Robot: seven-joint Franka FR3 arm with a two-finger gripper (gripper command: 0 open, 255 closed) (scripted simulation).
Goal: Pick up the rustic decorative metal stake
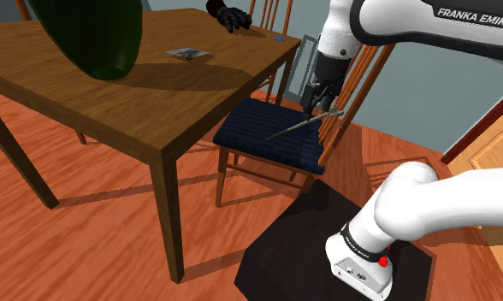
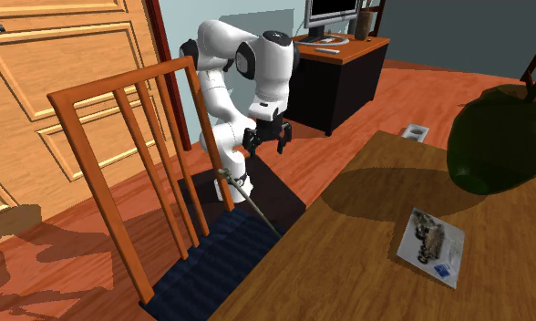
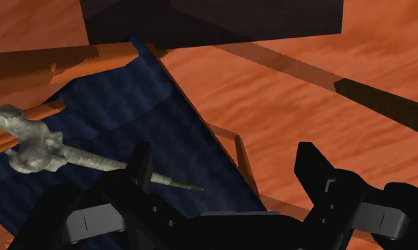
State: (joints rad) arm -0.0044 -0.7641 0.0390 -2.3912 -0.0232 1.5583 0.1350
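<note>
Wrist view: the gripper (image 3: 225, 158) looks down on a chair seat, its two black fingers (image 3: 141, 169) spread wide with nothing clasped between them.
Stake: the grey metal stake (image 3: 72, 155) leans against the chair's back, its tip on the navy seat cushion (image 3: 129, 99), with a lumpy ornamental head at one end and a thin point at the other.
Stake against fingers: the head and most of the shaft lie out beyond one finger. The shaft passes behind that finger, and just the pointed tip shows in the gap. Neither finger touches it.
Shoulder view: the gripper hangs over the seat, clear of the stake, which slants across the cushion.
Chair: its slatted wooden back (image 2: 120, 80) stands upright.
Table: a wooden table (image 1: 181, 94) stands just beside the chair.
Floor: reddish wood floor (image 3: 271, 92) shows past the seat edge.
</note>
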